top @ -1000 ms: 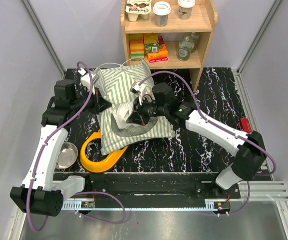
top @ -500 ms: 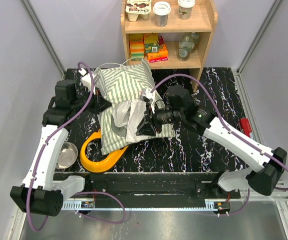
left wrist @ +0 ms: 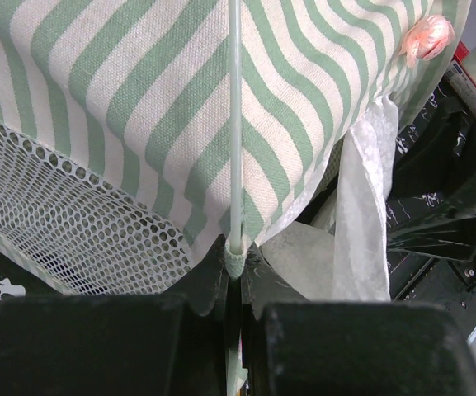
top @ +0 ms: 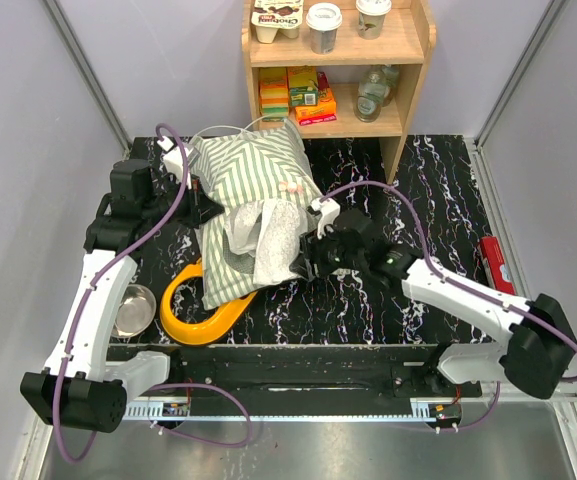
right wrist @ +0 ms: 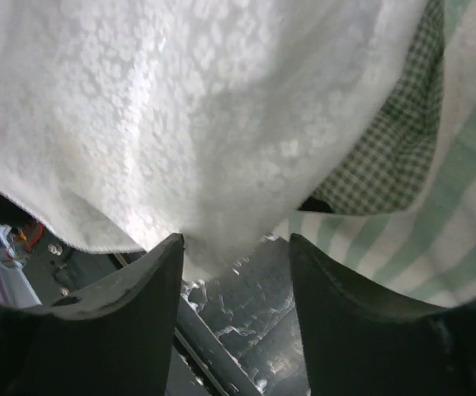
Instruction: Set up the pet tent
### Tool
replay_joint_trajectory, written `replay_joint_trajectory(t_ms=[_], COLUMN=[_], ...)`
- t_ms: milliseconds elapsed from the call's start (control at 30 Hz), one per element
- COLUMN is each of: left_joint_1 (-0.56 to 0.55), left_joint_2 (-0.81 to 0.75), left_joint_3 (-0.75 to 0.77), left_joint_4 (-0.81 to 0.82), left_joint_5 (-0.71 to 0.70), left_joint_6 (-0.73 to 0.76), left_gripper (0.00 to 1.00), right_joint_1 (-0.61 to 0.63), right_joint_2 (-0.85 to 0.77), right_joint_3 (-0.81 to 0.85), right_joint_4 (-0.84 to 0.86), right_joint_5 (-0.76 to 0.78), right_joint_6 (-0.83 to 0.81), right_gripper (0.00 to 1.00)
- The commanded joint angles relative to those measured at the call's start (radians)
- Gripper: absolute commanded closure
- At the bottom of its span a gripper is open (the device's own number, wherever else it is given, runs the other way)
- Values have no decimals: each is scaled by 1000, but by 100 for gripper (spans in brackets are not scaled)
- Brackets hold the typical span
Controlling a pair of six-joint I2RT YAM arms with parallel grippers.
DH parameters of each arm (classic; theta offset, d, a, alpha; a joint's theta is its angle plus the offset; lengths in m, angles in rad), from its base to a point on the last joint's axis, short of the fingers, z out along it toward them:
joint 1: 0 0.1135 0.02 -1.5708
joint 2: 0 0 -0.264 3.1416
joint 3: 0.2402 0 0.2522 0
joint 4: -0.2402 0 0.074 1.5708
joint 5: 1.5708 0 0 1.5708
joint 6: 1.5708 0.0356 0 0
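While the left gripper clamps a thin white flexible pole of the sage-green-and-white striped fabric pet tent, slumped mid-left on the black marbled table, the right gripper gapes under its lace flap: closing, flap pinch probably next.

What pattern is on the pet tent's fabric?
Sage-green and white stripes on the pet tent, clearest in the left wrist view.

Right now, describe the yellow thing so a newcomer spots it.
On the black marbled table, find the striped pet tent heaped at centre-left. The yellow bowl holder pokes out from under its near edge: a thick open ring, the only bright yellow thing, beside the steel bowl on its left.
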Motion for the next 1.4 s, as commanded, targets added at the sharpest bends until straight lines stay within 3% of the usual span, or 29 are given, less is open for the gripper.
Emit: replay_joint_trajectory(t_ms=[0,67,167,300,400,633,767,833,867,933,1033,1167,1267,1367], left_joint_1=[-2,-3,-3,-3,-3,-3,-3,-5,-6,-11,-14,-15,-17,-18], left_joint_2=[-7,-12,-16,-7,1,1,1,-2,-4,-6,-6,-6,2,2], left_joint_3=[6,8,6,-2,3,9,6,2,-3,-11,-20,-18,-9,-9], left_joint_4=[91,86,83,95,103,105,105,105,105,105,105,102,97,95], left_joint_5=[7,5,-10,-33,-32,-35,-27,-20,-20,-16,-12,-6,-4,-6], left_joint_6=[-15,-15,-5,2,-1,-2,-7,-10,-11,-11,-16,-19,-21,-22], left_gripper=[100,100,100,100,100,100,100,100,100,100,100,100,100,100], right_joint_1=[-3,-3,-4,-6,-6,-18,-20,-20,-20,-18,6,152,224,240], right_joint_2=[56,72,-2,-101,-132,-149,-83,-69,-77,-117,-204,-249,-159,22], right_joint_3=[-17,-6,7,119,202,155,159,181,196,204,141,46,35,118], right_joint_4=[303,312,238,-58,-255,-378,-512,-559,-563,-498,-265,75,304,341], right_joint_5=[-75,-132,-140,-298,-333,-306,-3,157,211,222,196,302,255,193], right_joint_6=[149,158,123,5,-20,54,76,94,91,88,85,-10,-38,-18], right_gripper=[57,81,100,100,100,100,77,59,58,57,57,53,50,48])
